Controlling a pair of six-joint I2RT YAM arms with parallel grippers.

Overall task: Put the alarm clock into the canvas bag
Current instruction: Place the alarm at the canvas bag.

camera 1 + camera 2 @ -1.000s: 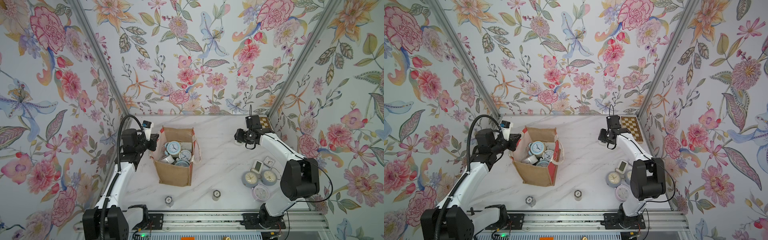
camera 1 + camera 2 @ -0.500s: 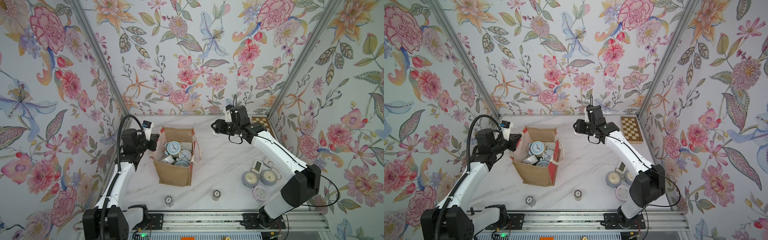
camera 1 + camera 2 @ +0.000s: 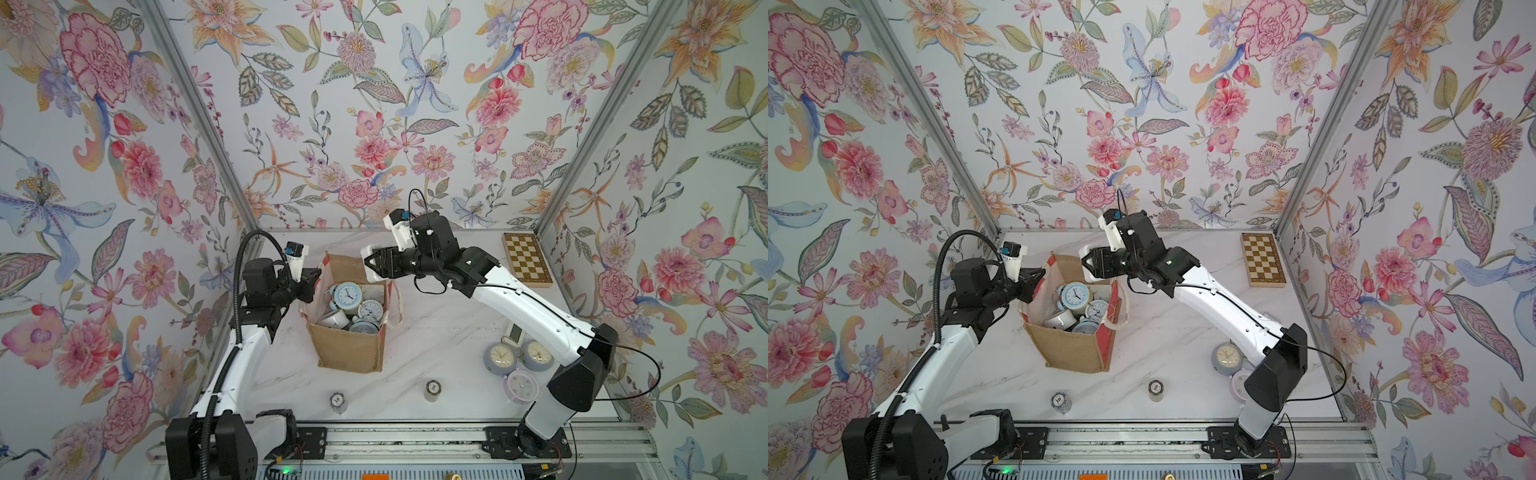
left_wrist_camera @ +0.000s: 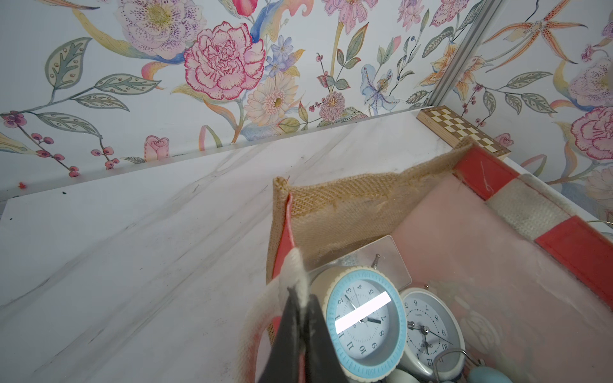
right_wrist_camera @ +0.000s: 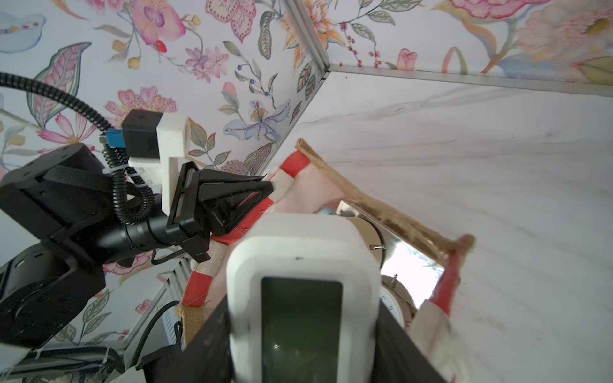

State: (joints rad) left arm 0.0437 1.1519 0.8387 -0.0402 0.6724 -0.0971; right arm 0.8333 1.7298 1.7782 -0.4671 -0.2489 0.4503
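The tan canvas bag [image 3: 349,353] [image 3: 1073,353] stands open left of the table's middle, with several round alarm clocks inside, among them a blue-rimmed one [image 4: 365,321]. My left gripper [image 3: 318,274] [image 4: 300,298] is shut on the bag's whitish strap [image 4: 293,265] at the left rim. My right gripper [image 3: 368,264] [image 5: 302,331] is shut on a white rectangular alarm clock [image 5: 302,265] with a dark screen. It hovers over the bag's far rim [image 5: 381,205], pointing toward the left gripper [image 5: 265,189].
A wooden chessboard box [image 3: 525,257] lies at the back right. Two grey round clocks [image 3: 500,357] [image 3: 536,353] and a pink one [image 3: 521,386] sit by the right arm's base. Two small cylinders [image 3: 337,401] [image 3: 432,390] stand near the front edge.
The right arm has swung left from beside the chessboard box to above the bag's far rim. The left arm and the bag have stayed still.
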